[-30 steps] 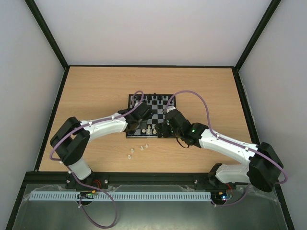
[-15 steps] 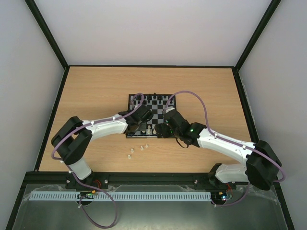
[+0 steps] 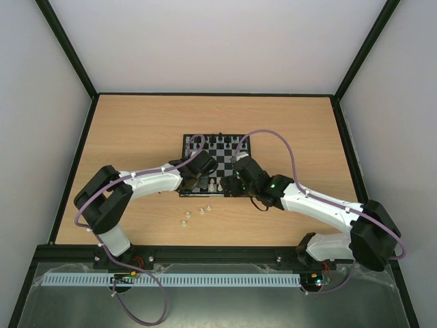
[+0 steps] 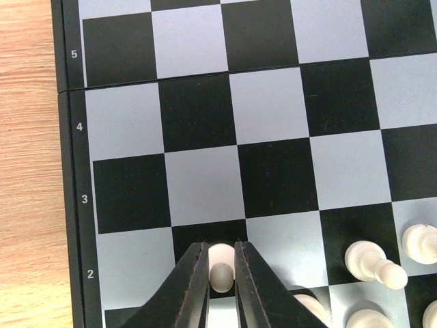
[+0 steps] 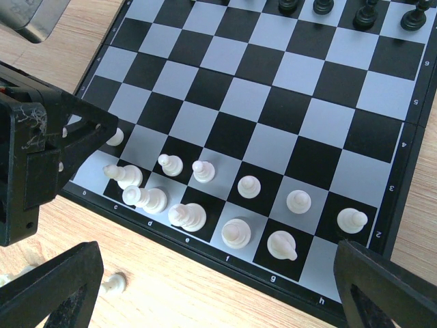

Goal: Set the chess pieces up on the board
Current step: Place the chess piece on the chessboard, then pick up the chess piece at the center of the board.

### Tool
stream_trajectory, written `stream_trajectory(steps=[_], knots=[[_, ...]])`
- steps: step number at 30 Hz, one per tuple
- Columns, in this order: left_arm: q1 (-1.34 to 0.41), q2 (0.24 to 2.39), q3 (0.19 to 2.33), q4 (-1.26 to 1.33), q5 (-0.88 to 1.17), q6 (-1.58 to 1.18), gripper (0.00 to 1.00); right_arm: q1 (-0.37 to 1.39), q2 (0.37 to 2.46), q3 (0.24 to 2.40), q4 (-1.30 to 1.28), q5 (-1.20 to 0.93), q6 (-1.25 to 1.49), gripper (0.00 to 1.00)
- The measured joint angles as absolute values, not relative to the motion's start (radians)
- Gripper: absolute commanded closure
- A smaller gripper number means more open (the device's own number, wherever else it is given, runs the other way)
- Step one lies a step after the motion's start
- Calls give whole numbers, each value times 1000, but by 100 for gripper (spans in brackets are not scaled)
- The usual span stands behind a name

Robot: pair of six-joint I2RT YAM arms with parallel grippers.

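The board (image 3: pixel 229 158) lies mid-table, black chessmen along its far rows. White chess pieces (image 5: pixel 239 232) stand in its two near rows in the right wrist view. My left gripper (image 4: pixel 220 246) is shut on a white pawn (image 4: pixel 221 275) over a black square in row 2 near the board's (image 4: pixel 273 102) left edge. It sits at the board's near-left corner in the top view (image 3: pixel 194 182). The pawn also shows in the right wrist view (image 5: pixel 115 137). My right gripper (image 5: pixel 217 251) is wide open and empty above the board's near edge (image 3: pixel 234 183).
Several loose white pieces (image 3: pixel 203 209) lie on the wooden table just in front of the board; some show in the right wrist view (image 5: pixel 113 283). Both arms crowd the board's near edge. Black rails border the table.
My left gripper has shifted a little toward the board's near-left corner with the pawn. The right arm has barely moved.
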State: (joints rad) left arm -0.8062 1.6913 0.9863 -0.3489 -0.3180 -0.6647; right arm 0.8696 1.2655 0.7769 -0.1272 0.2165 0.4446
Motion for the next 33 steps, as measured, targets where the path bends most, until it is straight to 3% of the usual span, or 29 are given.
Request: stream_trajectory(steps=[17, 33], knots=[[-806, 1646, 981, -378, -336, -690, 59, 870, 1266, 777, -127, 212, 445, 7], [-784, 1287, 757, -486, -446, -833, 60, 870, 1263, 777, -128, 196, 445, 7]])
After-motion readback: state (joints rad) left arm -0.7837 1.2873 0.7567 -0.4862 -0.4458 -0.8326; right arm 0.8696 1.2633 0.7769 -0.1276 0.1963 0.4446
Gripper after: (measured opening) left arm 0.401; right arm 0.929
